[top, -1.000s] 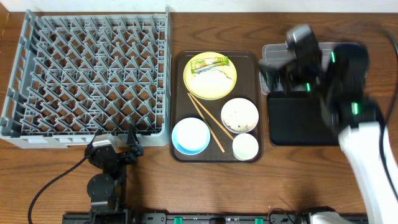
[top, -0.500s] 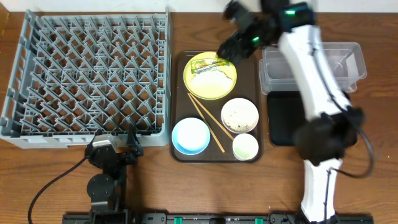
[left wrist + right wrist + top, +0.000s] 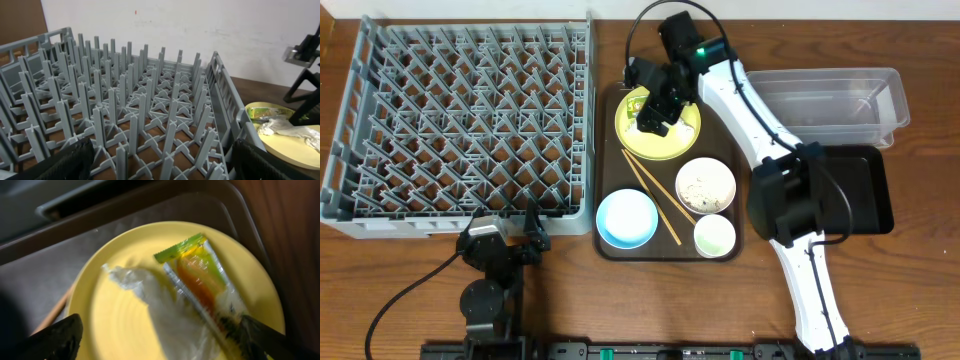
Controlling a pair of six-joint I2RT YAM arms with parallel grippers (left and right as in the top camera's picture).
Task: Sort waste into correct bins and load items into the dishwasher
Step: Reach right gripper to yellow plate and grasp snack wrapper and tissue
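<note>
While the right gripper hangs spread over the yellow plate, the green-yellow snack wrapper and crumpled napkin lie on it; left gripper also spread.

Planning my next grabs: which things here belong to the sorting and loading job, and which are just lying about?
Job: snack wrapper, napkin, food crumbs, yellow plate, white bowl, light blue bowl, small white cup, chopsticks, clear tub, black tray, dish rack.
Lying about: dark brown serving tray, wooden table.
</note>
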